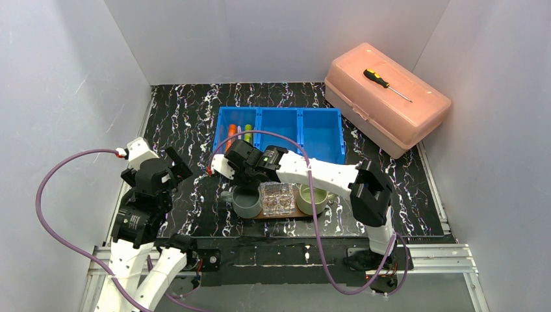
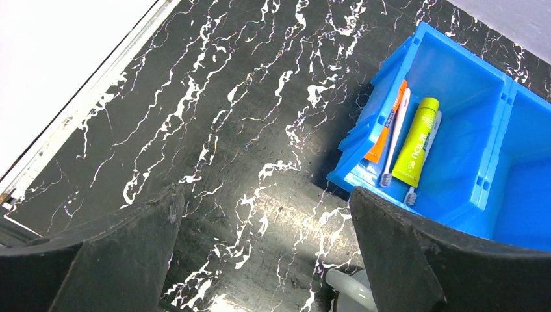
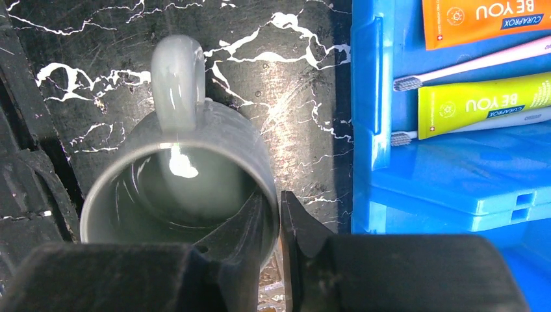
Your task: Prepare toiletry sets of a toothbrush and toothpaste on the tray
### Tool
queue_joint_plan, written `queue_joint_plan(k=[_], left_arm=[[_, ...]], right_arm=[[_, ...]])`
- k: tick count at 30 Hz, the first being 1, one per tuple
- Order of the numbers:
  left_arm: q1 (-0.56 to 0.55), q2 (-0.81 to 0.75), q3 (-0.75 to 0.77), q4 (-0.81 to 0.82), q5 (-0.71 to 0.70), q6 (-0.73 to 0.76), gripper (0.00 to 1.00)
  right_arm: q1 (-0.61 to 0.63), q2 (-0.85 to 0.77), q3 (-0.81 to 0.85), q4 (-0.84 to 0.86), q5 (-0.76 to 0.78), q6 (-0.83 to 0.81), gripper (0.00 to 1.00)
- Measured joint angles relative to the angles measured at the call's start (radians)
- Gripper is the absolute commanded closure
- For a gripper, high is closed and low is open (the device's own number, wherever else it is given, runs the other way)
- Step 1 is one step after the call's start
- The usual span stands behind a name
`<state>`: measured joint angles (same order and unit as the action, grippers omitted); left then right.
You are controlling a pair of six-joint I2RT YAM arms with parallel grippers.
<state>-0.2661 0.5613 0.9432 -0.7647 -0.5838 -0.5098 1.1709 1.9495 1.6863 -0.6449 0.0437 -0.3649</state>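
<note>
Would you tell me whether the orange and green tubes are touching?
Apart: the right wrist view shows a toothbrush lying between the orange tube and green tube.

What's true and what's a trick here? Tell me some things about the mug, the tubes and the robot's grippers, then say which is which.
1. The orange tube, the green tube and the toothbrushes lie in the blue bin. True.
2. A hammer lies on the pink box. False: it is a screwdriver.
3. The left gripper holds a toothbrush. False: it is open and empty.
4. The right gripper has one finger inside the grey mug and one outside. True.
5. The grey mug is full of toothbrushes. False: it is empty.
</note>
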Motion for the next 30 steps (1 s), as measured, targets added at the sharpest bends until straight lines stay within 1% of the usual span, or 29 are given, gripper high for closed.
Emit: queue_joint_plan(k=[5,11,17,23,30], left_arm=[[0.000,0.000,0.000,0.000,0.000,0.000,0.01],[0.000,0.000,0.000,0.000,0.000,0.000,0.01],[0.000,0.000,0.000,0.000,0.000,0.000,0.01],[0.000,0.001,0.000,0.000,0.000,0.000,0.01],[0.000,0.002,0.000,0.000,0.002,0.000,0.01]], right_arm=[[-0.002,0.000,0.000,0.013,-0.010,0.003,0.77],[-0.002,0.000,0.000,0.018,-0.013,0.003,0.73],[-0.002,0.000,0.000,0.019,-0.004,0.007,0.64],[-0.004,-0.026,0.000,0.021,0.038,0.022,0.59],[-0.007,-0.080,0.002,0.047,0.129,0.057,0.54]])
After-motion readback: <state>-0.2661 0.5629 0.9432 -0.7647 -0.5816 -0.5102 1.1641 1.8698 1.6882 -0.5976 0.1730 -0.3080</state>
